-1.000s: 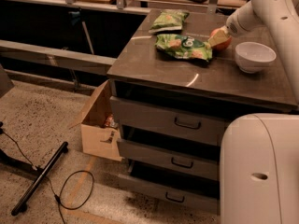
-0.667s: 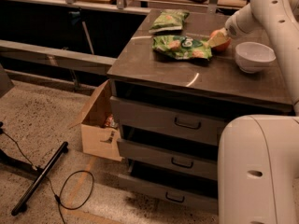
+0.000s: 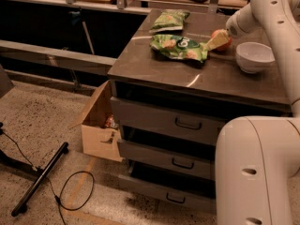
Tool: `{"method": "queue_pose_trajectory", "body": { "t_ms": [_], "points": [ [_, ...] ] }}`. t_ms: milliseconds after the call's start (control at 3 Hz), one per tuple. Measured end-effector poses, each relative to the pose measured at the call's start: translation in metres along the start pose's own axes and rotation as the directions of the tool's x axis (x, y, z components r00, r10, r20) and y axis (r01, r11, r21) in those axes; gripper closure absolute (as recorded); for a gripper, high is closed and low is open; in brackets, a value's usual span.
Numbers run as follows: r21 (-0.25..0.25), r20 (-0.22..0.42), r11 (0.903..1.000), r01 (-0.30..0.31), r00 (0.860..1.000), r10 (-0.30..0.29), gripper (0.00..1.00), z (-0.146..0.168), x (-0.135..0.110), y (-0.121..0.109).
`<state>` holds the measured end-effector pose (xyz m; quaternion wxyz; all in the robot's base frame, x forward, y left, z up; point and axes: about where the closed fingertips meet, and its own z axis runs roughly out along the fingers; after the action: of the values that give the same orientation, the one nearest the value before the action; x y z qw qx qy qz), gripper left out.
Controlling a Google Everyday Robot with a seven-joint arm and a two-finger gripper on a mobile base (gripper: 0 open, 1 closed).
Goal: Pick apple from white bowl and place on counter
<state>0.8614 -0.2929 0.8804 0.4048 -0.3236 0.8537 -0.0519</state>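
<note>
The red-orange apple (image 3: 224, 37) is at the back of the counter (image 3: 197, 74), left of the white bowl (image 3: 254, 56), low over or on the surface. My gripper (image 3: 216, 42) reaches down from the upper right and is open at the apple; one pale finger (image 3: 213, 42) lies across its front. The bowl is empty and stands upright near the counter's right edge.
Two green snack bags (image 3: 179, 47) (image 3: 169, 20) lie on the counter left of the apple. My arm's white body (image 3: 255, 172) fills the lower right. An open cardboard box (image 3: 99, 125) stands on the floor left of the drawers, with a cable and a black stand.
Almost nothing has moved: the gripper and the apple stay at the same spot left of the bowl.
</note>
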Motion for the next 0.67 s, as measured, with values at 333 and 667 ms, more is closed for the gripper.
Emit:
{"method": "queue_pose_trajectory", "body": {
  "t_ms": [333,667],
  "points": [
    [0.006,0.008,1.0000,-0.004,1.000,0.004,0.00,-0.013,-0.004,-0.005],
    [0.027,0.045,0.9996,0.010,0.999,-0.011,0.00,-0.049,-0.016,-0.018]
  ]
}}
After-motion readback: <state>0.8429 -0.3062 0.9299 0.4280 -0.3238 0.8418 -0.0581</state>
